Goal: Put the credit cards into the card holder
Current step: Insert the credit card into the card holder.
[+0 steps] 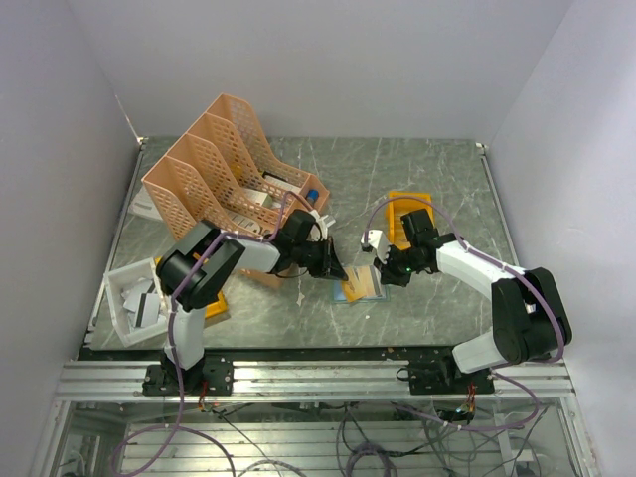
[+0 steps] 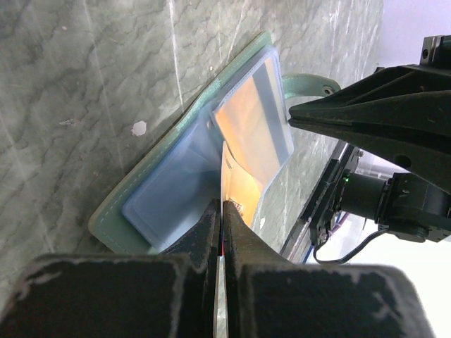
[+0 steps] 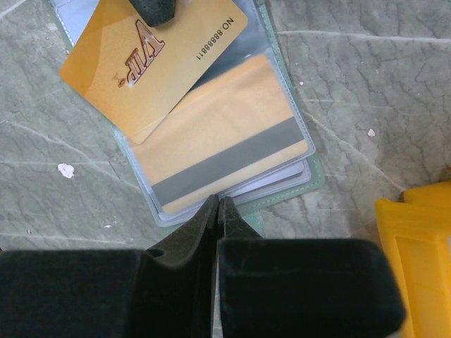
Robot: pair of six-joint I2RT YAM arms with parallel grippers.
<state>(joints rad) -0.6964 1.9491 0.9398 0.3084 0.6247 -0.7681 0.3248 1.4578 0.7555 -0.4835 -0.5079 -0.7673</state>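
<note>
Left hand (image 2: 222, 205) pinches gold VIP card (image 3: 151, 60)

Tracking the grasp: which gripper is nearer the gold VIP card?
Left: left gripper pinches the gold plastic VIP card; right gripper sits at the grey-green card holder's opposite edge.

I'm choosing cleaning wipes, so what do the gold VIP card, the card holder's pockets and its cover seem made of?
VIP card: likely rigid plastic, satin gold, with printed lettering.
Pockets: clear, glossy, flexible plastic; contents show through.
Card holder cover: matte grey-green, perhaps faux leather or fabric; the look leaves it open.
</note>
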